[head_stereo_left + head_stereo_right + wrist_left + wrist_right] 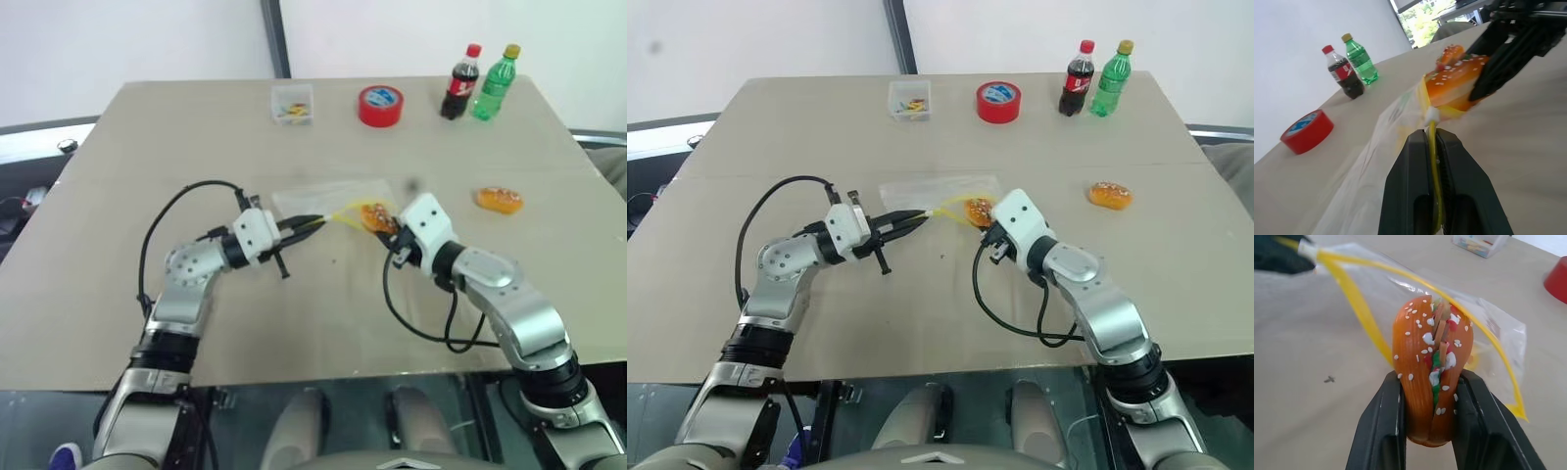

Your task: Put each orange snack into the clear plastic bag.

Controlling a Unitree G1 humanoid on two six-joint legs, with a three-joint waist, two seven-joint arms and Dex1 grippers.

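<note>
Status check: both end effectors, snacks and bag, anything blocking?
Left end effector shut on bag strip. Right end effector shut on snack at bag mouth. Second snack on table. Nothing blocking.

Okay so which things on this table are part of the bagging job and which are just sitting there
Part of the job:
- orange sesame-topped snack, in the right gripper
- second orange snack, on the table
- clear plastic bag with yellow strip, edge pinched by the left gripper

Just lying about:
- red tape roll
- small clear box
- cola bottle
- green bottle
</note>
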